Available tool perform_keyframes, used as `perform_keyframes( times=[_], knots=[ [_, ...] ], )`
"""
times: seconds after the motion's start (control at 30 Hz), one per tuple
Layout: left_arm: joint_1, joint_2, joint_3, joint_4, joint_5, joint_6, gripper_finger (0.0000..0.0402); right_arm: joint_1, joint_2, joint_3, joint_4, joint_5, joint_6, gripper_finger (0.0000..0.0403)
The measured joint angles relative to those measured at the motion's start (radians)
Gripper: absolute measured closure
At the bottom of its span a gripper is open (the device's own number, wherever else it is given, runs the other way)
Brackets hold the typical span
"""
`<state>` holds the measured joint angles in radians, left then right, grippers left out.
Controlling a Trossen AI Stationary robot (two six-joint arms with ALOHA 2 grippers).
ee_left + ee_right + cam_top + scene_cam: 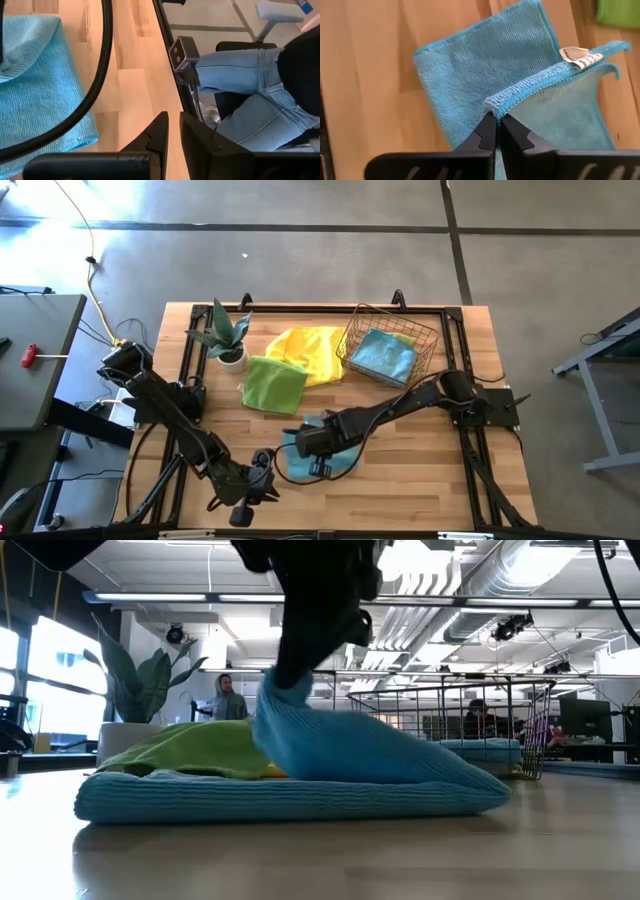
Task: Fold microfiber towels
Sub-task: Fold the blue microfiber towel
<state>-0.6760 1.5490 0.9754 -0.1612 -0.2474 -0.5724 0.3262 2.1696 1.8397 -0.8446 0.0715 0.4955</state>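
Ribbed teal cloth towel (485,60) on smooth wood table (370,75)

Open-plan lab/office: exposed ceiling ducts (520,585), concrete floor (300,260), seated person (478,718).

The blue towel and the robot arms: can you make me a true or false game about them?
1. The right gripper pinches the edge of the blue towel. True.
2. The left gripper holds the green towel. False: it holds nothing, near the table's front edge.
3. The wire basket is empty. False: a blue cloth lies in it.
4. The potted plant stands beside the green towel. True.
5. The yellow towel lies folded under the right gripper. False: it lies next to the basket.
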Motion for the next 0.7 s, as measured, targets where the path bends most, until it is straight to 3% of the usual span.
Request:
perform_keyframes(
  times=[0.37,0.7],
  knots=[
    [-0.006,-0.001,0.001,-0.033,-0.002,-0.038,0.0362,0.01,0.0,0.077,0.061,0.076,-0.078,0.0403],
    [-0.039,-0.001,0.001,-0.038,0.002,-0.064,0.0362,0.007,0.075,0.076,0.184,0.04,-0.19,0.0396]
  ],
)
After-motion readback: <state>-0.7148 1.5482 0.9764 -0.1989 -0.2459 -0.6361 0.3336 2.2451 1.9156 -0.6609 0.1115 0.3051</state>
